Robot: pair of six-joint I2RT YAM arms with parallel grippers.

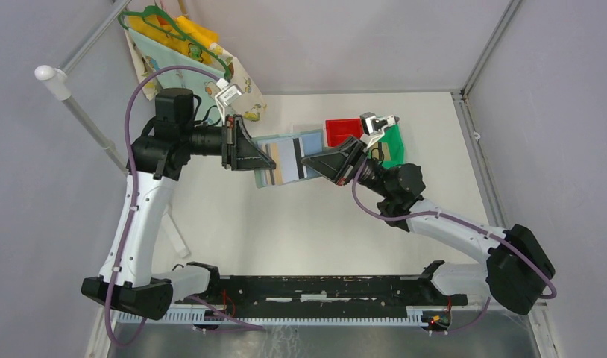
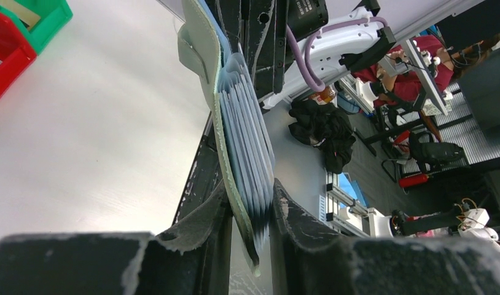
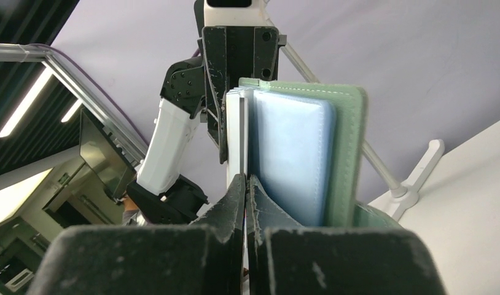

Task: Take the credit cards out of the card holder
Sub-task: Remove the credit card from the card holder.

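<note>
The card holder [image 1: 282,160] is held in the air over the table between both grippers, its pockets fanned. My left gripper [image 1: 271,164] is shut on its left edge; in the left wrist view the green cover and the clear pockets [image 2: 241,117] run between the fingers [image 2: 250,206]. My right gripper [image 1: 308,159] is shut on a thin white edge, seemingly a credit card [image 3: 235,135], at the holder's right side. The holder's blue pockets and green cover [image 3: 296,153] stand just left of my right gripper [image 3: 246,181]. A grey card with a dark stripe [image 1: 294,155] shows from above.
A red bin [image 1: 344,130] and a green bin [image 1: 394,145] sit behind the right gripper; both show in the left wrist view, red [image 2: 8,55] and green [image 2: 48,15]. A patterned bag on a green hanger [image 1: 189,52] hangs back left. A black rail [image 1: 315,287] runs along the near edge.
</note>
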